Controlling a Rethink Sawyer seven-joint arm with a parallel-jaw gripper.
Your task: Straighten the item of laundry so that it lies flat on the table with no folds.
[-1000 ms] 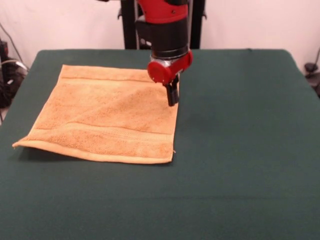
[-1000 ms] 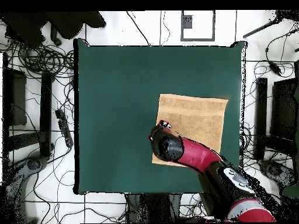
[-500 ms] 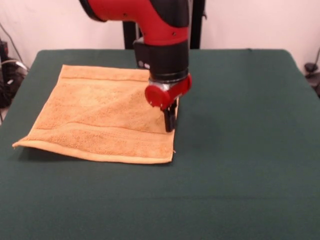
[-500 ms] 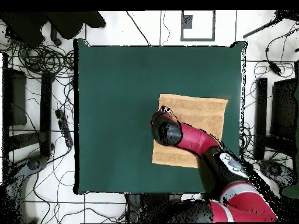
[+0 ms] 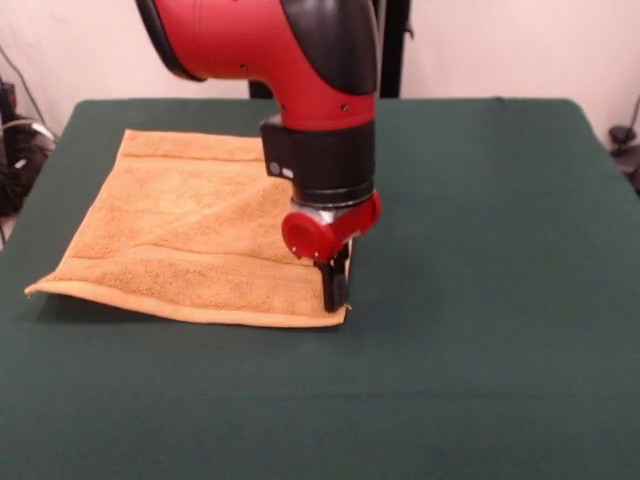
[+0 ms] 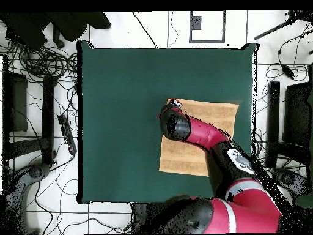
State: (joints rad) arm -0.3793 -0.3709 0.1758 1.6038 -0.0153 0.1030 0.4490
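The golden-orange towel [image 5: 190, 225] lies spread on the left half of the green table [image 5: 480, 250], with a woven band near its front edge. Its front left corner sits slightly raised over a shadow. My gripper [image 5: 337, 290] hangs from the red and black arm at the towel's front right corner, its dark fingers together and low over the cloth edge. In the overhead view the towel [image 6: 214, 115] lies on the table [image 6: 122, 110] with the arm crossing it, and the gripper [image 6: 173, 104] is at the towel's top left corner. No label shows.
Black pedestal posts [image 5: 395, 50] stand behind the table's far edge. Cables [image 6: 43, 61] and dark equipment [image 6: 287, 122] crowd the floor on both sides of the table. The green cloth right of the towel is bare.
My gripper has moved along the towel's right edge from its far part to its front right corner and come lower. The towel has not shifted.
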